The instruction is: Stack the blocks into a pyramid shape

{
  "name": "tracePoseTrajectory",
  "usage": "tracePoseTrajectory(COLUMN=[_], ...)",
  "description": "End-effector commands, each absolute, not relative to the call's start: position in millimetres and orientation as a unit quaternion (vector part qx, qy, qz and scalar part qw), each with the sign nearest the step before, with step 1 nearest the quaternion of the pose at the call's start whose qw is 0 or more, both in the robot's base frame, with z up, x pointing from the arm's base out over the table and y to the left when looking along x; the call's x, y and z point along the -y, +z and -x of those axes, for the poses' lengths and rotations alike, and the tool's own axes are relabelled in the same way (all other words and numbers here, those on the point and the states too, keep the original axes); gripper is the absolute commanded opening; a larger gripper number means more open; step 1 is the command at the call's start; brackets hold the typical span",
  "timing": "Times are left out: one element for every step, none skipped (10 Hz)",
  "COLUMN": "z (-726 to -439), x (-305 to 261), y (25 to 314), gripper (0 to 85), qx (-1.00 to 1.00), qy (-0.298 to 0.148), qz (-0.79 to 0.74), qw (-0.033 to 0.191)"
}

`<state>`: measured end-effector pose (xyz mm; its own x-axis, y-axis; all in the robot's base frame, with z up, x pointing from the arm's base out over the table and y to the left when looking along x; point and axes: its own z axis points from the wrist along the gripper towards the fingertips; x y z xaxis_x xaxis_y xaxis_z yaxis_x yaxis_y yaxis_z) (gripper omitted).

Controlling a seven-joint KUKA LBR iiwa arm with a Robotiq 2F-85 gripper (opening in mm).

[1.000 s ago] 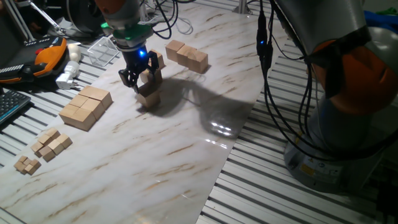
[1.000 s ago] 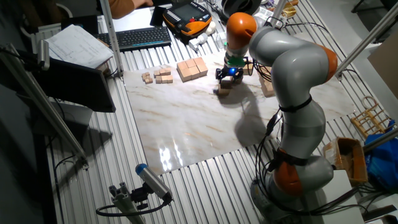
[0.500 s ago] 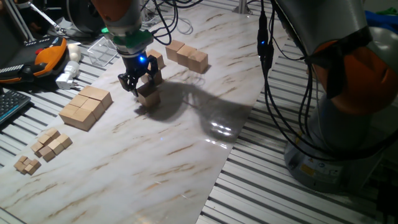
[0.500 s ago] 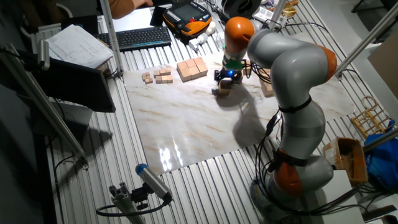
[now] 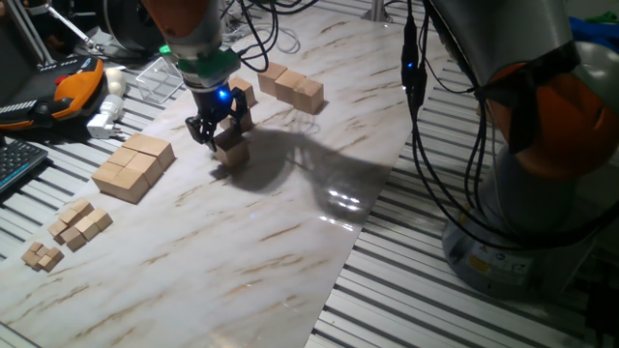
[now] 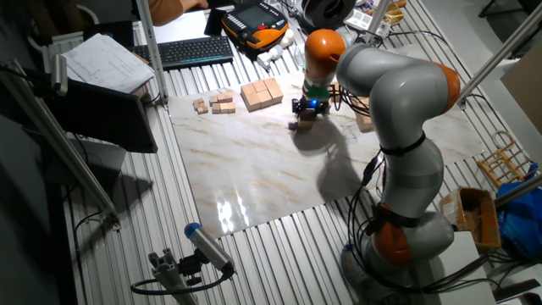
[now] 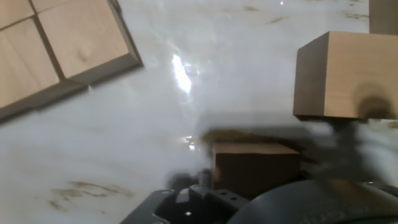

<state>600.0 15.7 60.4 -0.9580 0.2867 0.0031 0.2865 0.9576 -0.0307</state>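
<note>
My gripper (image 5: 216,133) hangs low over the marbled board (image 5: 290,232) and is shut on one block (image 5: 231,149), a light-tan wooden cube. In the hand view that block (image 7: 254,167) sits at the bottom centre, just above the board. A second block (image 7: 344,74) stands on the board close beside it, and it shows behind the gripper (image 6: 306,112) as a block (image 5: 241,96) in one fixed view. Further back, three more blocks (image 5: 290,85) lie in a row.
A flat slab of joined cubes (image 5: 133,164) lies left of the gripper, and its corner (image 7: 56,43) shows in the hand view. Tiny cubes (image 5: 70,228) lie near the board's left edge. An orange pendant (image 5: 68,87) and a keyboard (image 5: 14,159) sit off the board, and the arm's base (image 5: 542,193) stands at the right.
The gripper has moved a little lower and to the left with the block still in it. The other blocks have not moved.
</note>
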Motion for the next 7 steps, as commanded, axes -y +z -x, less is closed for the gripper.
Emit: tracePoseTrajectory(z=[-599, -599, -599, -599, -601, -605, -606], x=[-16, -15, -14, -12, -8, 0, 11], y=[61, 61, 61, 64, 72, 83, 100], gripper=[51.0, 34.0, 17.0, 0.0, 0.0, 0.0, 0.0], qx=[0.99, 0.991, 0.992, 0.994, 0.995, 0.997, 0.997], qy=[0.022, 0.022, 0.023, 0.017, 0.014, 0.005, -0.019], qz=[0.139, 0.131, 0.121, 0.106, 0.093, 0.079, 0.071], qw=[0.005, 0.006, 0.007, 0.007, 0.013, 0.02, 0.037])
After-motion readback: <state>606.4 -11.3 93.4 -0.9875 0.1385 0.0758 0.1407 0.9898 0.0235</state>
